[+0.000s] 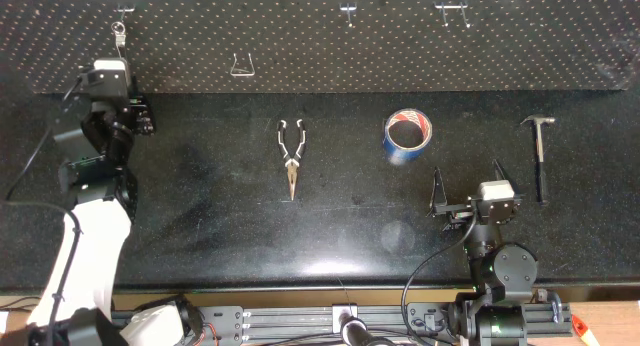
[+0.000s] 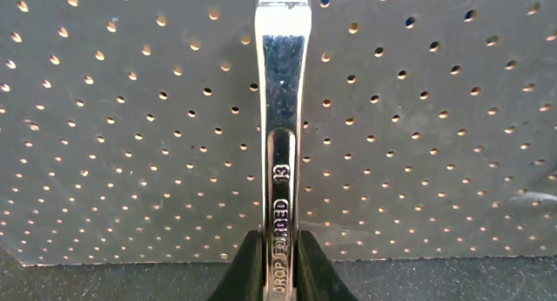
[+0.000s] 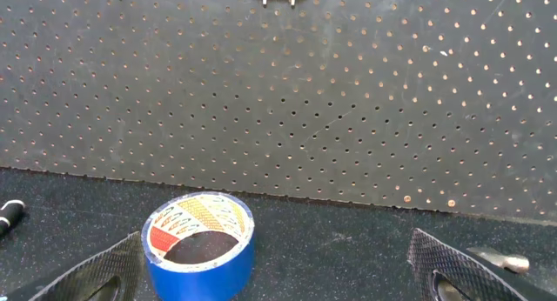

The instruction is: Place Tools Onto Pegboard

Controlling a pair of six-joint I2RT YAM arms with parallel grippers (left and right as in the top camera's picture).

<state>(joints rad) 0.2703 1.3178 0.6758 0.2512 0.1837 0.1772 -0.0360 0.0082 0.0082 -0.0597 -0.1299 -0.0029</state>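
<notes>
In the left wrist view my left gripper [image 2: 280,268] is shut on the shank of a chrome wrench [image 2: 281,118], which stands upright close in front of the pegboard [image 2: 130,144]. From above, the left gripper [image 1: 117,54] is at the board's far left, with the wrench's ring end [image 1: 118,31] just below a hook [image 1: 124,11]. Needle-nose pliers [image 1: 291,156], a blue tape roll [image 1: 407,134] and a hammer [image 1: 539,151] lie on the black table. My right gripper [image 1: 468,184] stands open near the table's front, in front of the tape roll [image 3: 200,244].
The pegboard [image 1: 330,36] spans the back of the table and carries a wire loop hook [image 1: 240,66] and further hooks [image 1: 348,11] [image 1: 453,13]. The hammer handle lies beside one right finger [image 3: 461,266].
</notes>
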